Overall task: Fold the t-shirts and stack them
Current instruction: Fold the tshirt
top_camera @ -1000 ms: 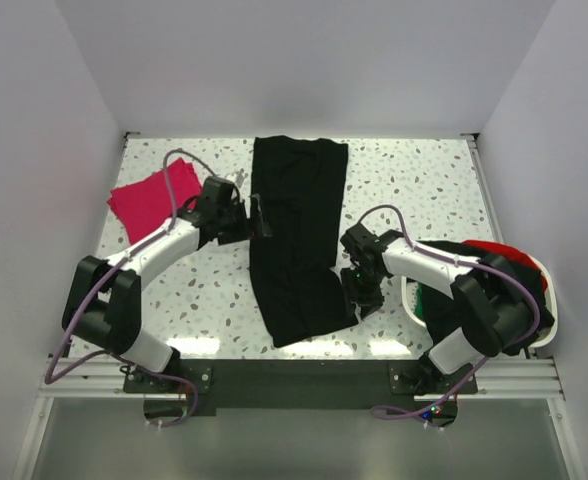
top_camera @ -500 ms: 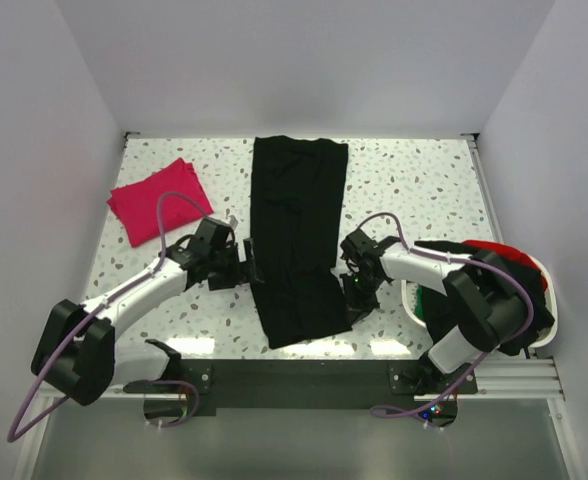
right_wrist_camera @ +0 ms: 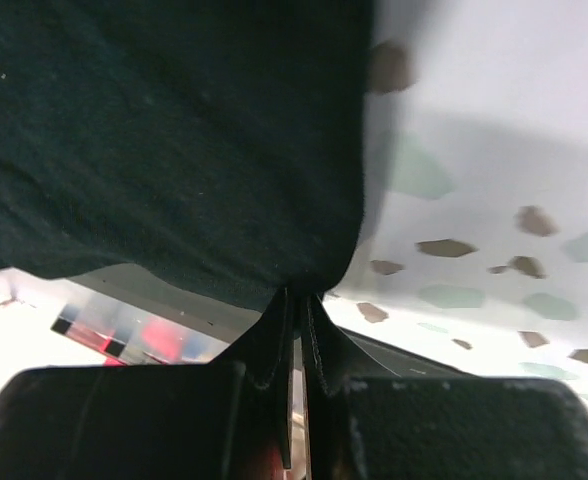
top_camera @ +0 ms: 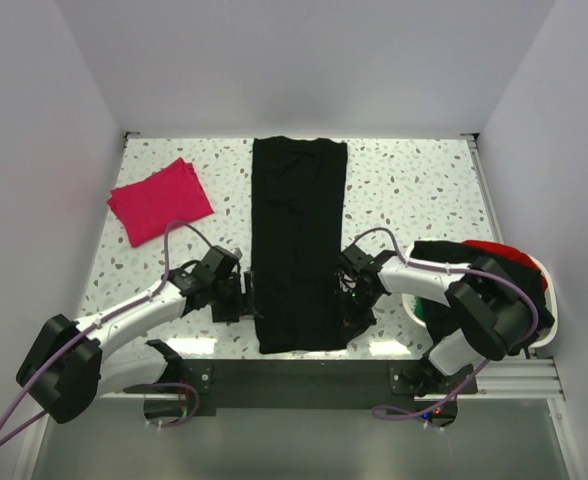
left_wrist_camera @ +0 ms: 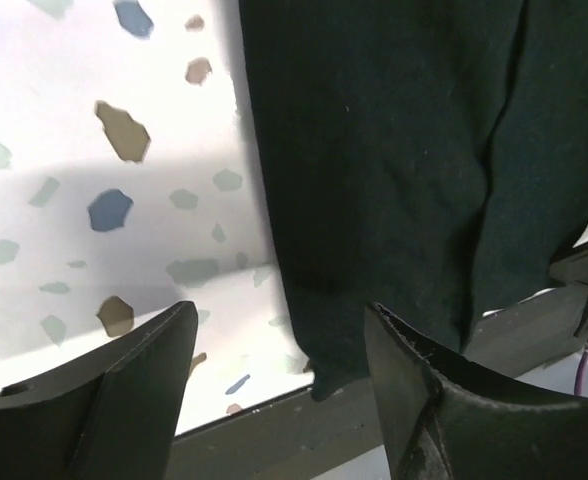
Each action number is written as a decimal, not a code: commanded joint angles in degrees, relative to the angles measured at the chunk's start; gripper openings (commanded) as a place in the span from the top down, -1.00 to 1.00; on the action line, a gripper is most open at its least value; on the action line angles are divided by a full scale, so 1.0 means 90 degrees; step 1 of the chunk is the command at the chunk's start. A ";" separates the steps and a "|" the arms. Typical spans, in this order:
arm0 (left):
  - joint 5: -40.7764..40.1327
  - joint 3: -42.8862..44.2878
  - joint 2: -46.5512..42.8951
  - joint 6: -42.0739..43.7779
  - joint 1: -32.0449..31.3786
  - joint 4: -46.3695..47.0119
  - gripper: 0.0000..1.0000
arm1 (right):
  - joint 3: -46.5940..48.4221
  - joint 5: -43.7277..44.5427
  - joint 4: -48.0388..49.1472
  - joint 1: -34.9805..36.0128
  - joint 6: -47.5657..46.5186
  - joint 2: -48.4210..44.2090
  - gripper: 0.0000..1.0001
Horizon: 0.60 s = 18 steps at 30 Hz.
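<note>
matt black cloth shirt (top_camera: 296, 240) on smooth speckled stone-look table (top_camera: 414, 180)

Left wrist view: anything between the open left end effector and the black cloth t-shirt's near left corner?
Nothing visible. The left end effector is open, and the near corner of the long black cloth t-shirt shows in the gap between its fingers, with only bare speckled white table beside it.
</note>
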 commanded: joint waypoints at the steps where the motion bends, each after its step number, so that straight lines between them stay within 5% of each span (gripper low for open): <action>1: 0.0332 -0.0110 0.0022 -0.0161 -0.0124 0.0008 -0.43 | -0.0068 -0.0066 0.0125 0.0263 0.0262 -0.0040 1.00; 10: 0.0966 -0.0316 0.0032 -0.0132 -0.0173 0.0009 -0.07 | -0.0165 -0.0095 0.0213 0.0430 0.0360 0.0028 1.00; 18: 0.1464 -0.0481 0.0071 -0.0249 -0.0329 0.0067 0.02 | -0.0175 -0.0124 0.0310 0.0489 0.0419 0.0107 1.00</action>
